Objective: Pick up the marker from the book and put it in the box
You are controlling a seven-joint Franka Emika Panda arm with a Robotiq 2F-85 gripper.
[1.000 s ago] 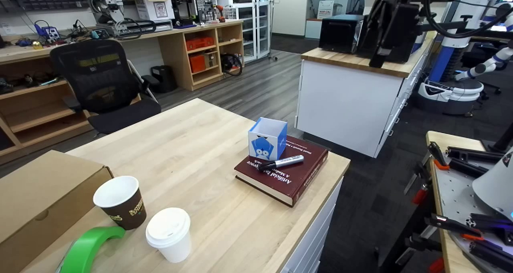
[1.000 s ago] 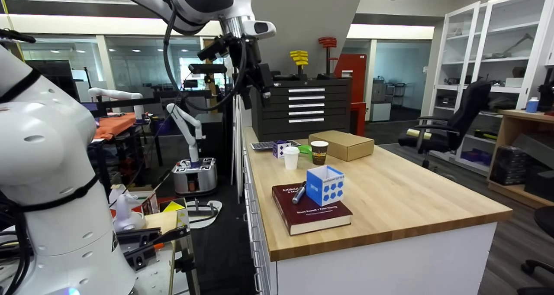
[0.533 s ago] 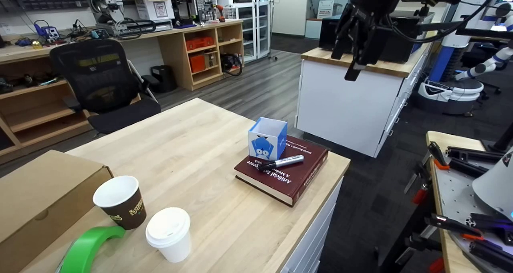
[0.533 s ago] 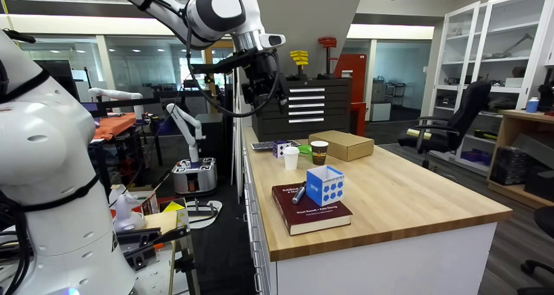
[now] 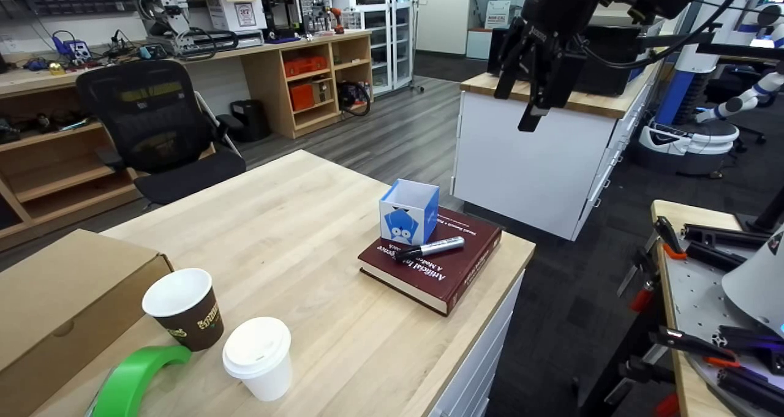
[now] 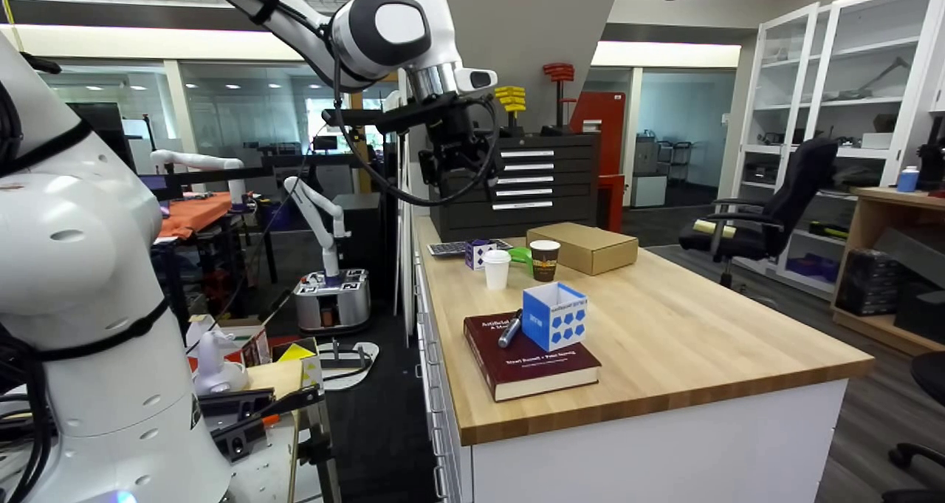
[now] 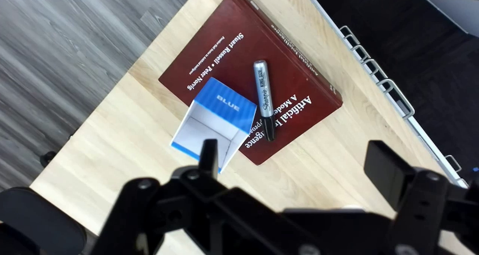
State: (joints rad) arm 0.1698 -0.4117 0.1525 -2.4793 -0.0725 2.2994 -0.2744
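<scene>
Moving hand (image 7: 293, 159) lower, toward book (image 7: 239, 69) | keeping it spread, grasping nothing | apparently still approaching marker (image 7: 265, 100) for pickup

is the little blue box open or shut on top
Open: the wrist view looks down into the box, its white inside showing.

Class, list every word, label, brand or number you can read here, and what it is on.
"Stuart Russell • Peter Norvig": book
"Artificial In", "gence": book, split by the marker
"A Mode": book, rest partly covered
"Sharpie": marker
"KING SIZE": marker
"BLUE": box
Too small or blurred, among others: the book's fine print, brown cup, drawer labels, bench carton, far carton.
</scene>
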